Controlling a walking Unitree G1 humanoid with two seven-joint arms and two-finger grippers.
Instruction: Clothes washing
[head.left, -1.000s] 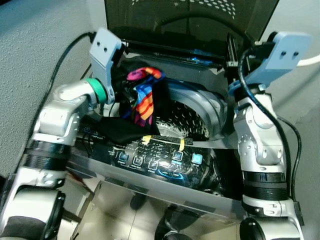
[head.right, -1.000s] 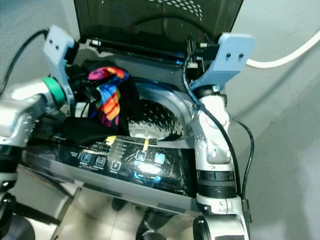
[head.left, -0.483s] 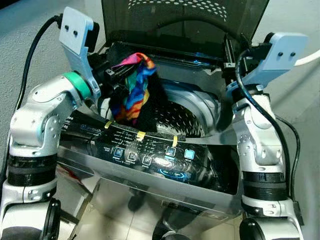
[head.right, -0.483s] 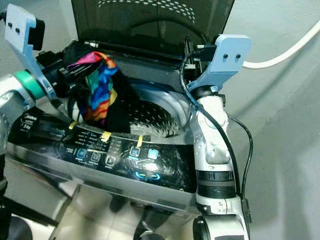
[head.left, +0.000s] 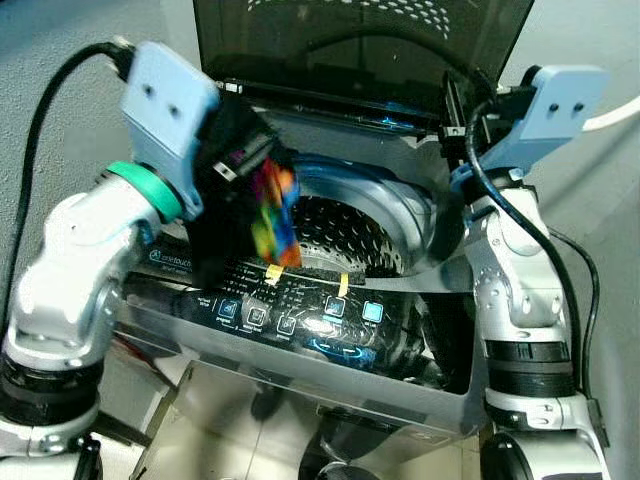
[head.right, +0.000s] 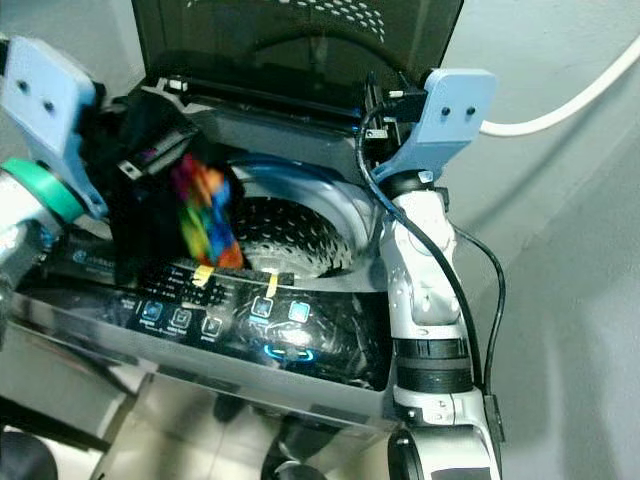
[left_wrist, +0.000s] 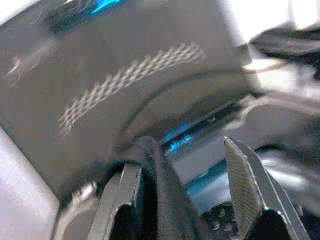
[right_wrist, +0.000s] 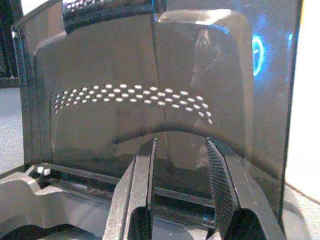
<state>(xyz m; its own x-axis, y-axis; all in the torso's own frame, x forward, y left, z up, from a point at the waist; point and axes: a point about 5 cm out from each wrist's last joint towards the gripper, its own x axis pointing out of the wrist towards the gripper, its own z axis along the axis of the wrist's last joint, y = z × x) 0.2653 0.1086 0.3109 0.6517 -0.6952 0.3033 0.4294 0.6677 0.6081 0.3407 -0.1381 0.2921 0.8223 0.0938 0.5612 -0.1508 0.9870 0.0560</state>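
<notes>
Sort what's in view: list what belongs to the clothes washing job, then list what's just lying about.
Belongs to the job:
- washing machine, its lid up
- drum
- multicoloured garment, hanging from the left end effector
- control panel

Just there:
- white hose along the wall
- right end effector, open, facing the lid

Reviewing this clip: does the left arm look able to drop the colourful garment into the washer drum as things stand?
Probably yes. The lid stands open, the drum mouth is unobstructed, and the colourful garment hangs draped on the left gripper's open fingers over the drum's near-left rim. The right gripper is up by the lid.
</notes>
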